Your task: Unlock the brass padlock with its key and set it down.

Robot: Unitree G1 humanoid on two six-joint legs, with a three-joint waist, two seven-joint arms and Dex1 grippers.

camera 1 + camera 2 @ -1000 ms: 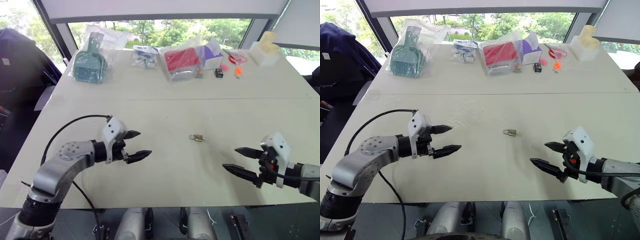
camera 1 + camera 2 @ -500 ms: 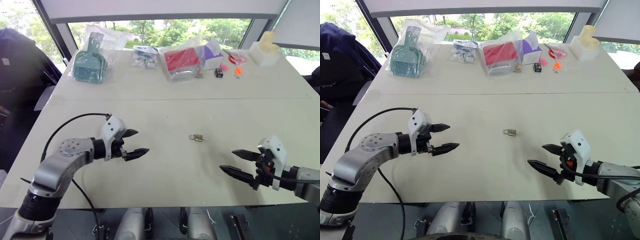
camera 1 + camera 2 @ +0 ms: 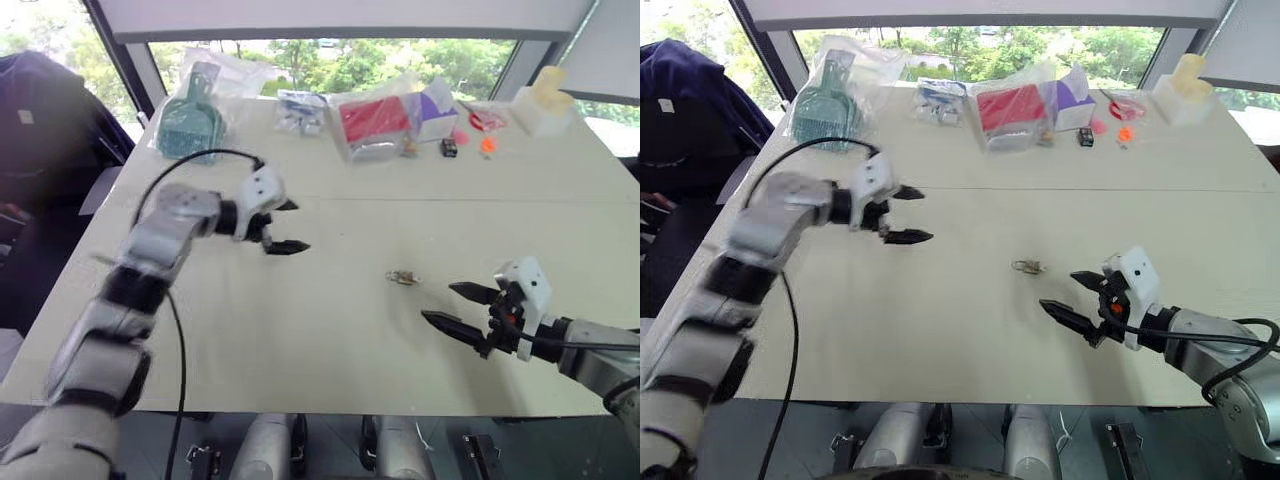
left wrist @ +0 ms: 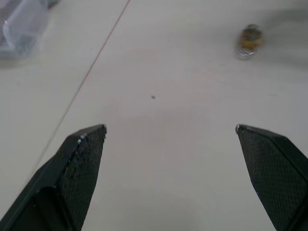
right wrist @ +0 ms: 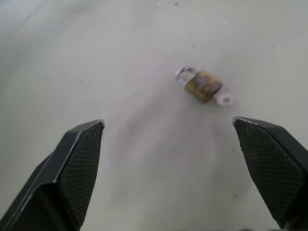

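The right gripper [image 3: 458, 305] hovers low over the pale table [image 3: 330, 340] with its two black fingers spread wide and nothing between them, its tips aimed toward the brass padlock [image 3: 401, 277], which lies flat on the tabletop just beyond them, near but not touched. In the right wrist view the padlock [image 5: 203, 85] sits ahead of the open fingers, its thin silvery shackle at one end and a small pale ring-shaped piece, most likely the head of the key [image 5: 224, 100], sticking out at the other; whether the key is fully seated in the lock cannot be made out. The left gripper [image 3: 288, 227] is held up above the table well to the left of the padlock, fingers also released and empty, pointing across toward the middle of the table; its wrist view catches the padlock [image 4: 250, 40] as a small blurred brass spot far ahead of the fingers. Along the far edge of the table by the window lie a teal dustpan in a clear bag [image 3: 187, 125], a small bag of parts [image 3: 301, 110], a red box in plastic [image 3: 374, 121], a purple and white box [image 3: 436, 107], a small black object [image 3: 449, 147], some orange and pink bits [image 3: 487, 144], and a cream plastic piece [image 3: 546, 103]. A dark jacket [image 3: 40, 130] hangs to the left of the table.
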